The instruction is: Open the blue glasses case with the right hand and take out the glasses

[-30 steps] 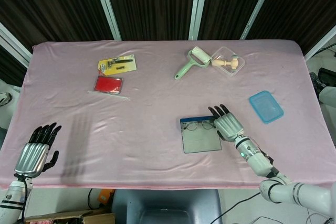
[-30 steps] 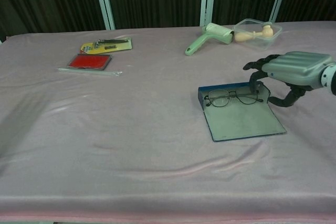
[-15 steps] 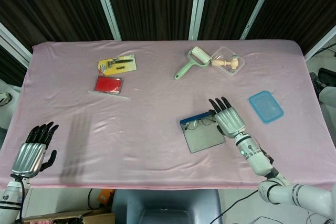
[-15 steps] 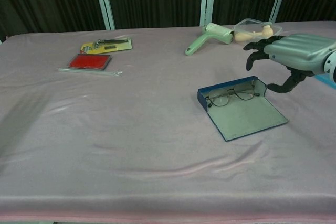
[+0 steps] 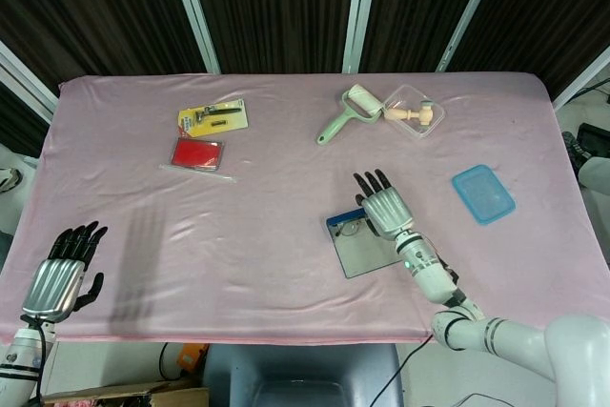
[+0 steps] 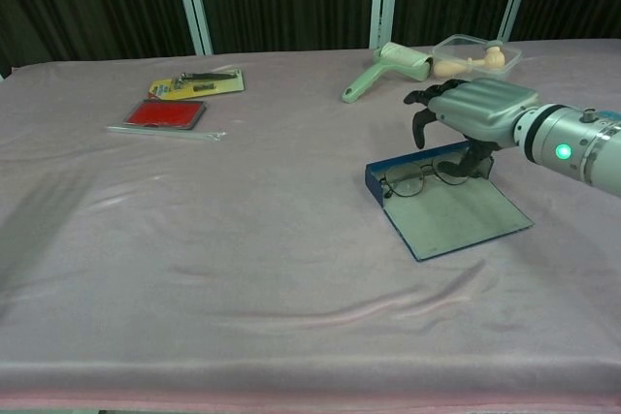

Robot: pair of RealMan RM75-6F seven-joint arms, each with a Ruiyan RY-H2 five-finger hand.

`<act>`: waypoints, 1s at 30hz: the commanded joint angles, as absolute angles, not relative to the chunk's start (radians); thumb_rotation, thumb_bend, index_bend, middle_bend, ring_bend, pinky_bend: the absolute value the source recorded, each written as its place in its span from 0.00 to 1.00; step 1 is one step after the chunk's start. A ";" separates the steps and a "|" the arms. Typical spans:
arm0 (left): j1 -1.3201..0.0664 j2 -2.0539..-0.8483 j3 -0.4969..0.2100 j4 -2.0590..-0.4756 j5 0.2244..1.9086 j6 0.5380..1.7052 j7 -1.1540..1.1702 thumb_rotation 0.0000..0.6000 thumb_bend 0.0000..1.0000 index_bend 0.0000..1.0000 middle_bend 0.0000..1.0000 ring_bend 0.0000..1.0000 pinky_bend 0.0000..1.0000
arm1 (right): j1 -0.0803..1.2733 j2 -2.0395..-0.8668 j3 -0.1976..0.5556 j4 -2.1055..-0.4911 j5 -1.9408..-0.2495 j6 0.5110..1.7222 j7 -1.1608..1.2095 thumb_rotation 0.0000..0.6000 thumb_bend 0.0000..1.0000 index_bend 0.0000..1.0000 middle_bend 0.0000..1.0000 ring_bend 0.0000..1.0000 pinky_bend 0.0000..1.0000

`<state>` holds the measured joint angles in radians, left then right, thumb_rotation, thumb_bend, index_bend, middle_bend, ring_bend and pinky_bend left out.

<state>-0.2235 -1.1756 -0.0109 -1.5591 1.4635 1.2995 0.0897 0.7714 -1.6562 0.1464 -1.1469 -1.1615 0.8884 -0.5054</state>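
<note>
Over the open blue glasses case point(image 6: 441, 210) on the counter point(image 6: 243, 239), your right robot hand point(image 6: 468, 111) hovers, fingers apart, holding nothing. The glasses point(image 6: 427, 178) lie inside. Your left robot hand point(image 5: 59, 279) is empty, fingers spread.

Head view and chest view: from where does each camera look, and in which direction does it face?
Head view: high, facing down on the whole table; shows left hand and right hand.
Chest view: low at the near edge, facing across; shows only the right hand.
Shared: right hand above the open glasses case with glasses.
</note>
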 commanded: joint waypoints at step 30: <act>-0.217 -1.166 0.003 -1.564 1.491 1.315 0.079 1.00 0.47 0.00 0.00 0.00 0.06 | 0.787 -1.666 0.157 -1.129 -1.153 0.865 -0.466 1.00 0.50 0.60 0.18 0.08 0.00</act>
<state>-0.2172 -1.1663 0.0035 -1.5645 1.4917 1.3154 0.0790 0.7869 -1.6658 0.1569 -1.1291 -1.1529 0.8650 -0.4662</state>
